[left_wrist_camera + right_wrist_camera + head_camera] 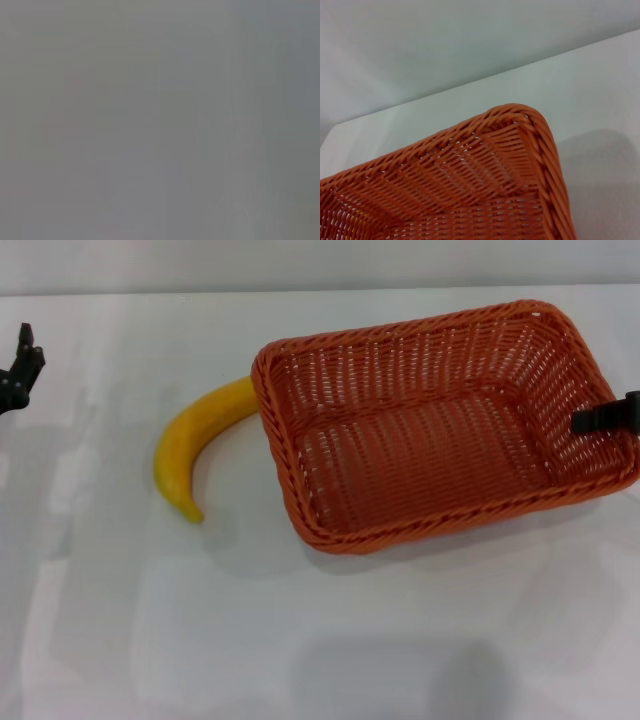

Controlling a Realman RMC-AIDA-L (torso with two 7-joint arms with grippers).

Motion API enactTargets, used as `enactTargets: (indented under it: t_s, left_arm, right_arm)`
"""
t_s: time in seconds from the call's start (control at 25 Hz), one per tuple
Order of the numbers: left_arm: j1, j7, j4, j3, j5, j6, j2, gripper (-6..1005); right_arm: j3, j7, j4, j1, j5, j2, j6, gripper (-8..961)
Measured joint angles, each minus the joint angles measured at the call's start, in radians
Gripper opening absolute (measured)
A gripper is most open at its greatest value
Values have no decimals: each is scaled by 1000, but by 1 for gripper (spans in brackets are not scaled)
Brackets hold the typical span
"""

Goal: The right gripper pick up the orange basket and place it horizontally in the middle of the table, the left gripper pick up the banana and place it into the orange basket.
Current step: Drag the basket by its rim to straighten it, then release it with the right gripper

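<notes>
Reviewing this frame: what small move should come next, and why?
Probably the right gripper, at the orange basket's right rim, should close on that rim if it has not already. The basket sits skewed on the table, touching the banana, which lies outside it. The left gripper waits at the far left.

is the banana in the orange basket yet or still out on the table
Out. The banana lies on the table beside the orange basket, its stem end hidden behind the basket's left rim. The basket's inside is empty.
</notes>
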Motion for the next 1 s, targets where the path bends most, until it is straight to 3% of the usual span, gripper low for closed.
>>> enactTargets:
  t_s: [1.0]
  left_arm:
    - [-4,0,-5,-1,-14,-4,1,861]
  right_arm:
    - [-93,-3,10,-19,70,4,28,254]
